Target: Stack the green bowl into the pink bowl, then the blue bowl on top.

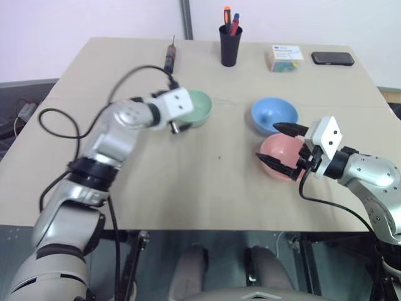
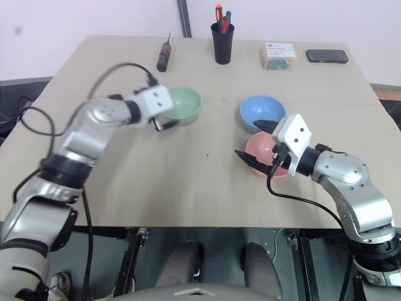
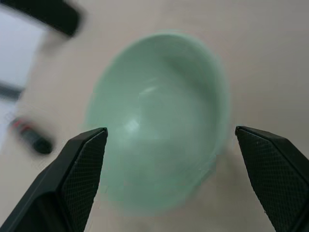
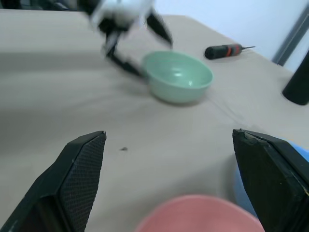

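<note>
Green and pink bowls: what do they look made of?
Green bowl: probably plastic, smooth and slightly glossy, with soft highlights inside. Pink bowl: likely the same plastic, plain and even in colour; its finish is harder to judge behind the right gripper.

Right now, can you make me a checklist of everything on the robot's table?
Surface: beige table, no spills seen.
Job's things: green bowl, blue bowl and pink bowl all separate, unstacked; blue and pink close together.
Clutter: black pen cup, screwdriver, small box, black phone along the far edge.
Grippers: left gripper jaws open around the green bowl; right gripper jaws open over the pink bowl.
Cables: black cable on the left arm.
Surroundings: pale wall.
</note>
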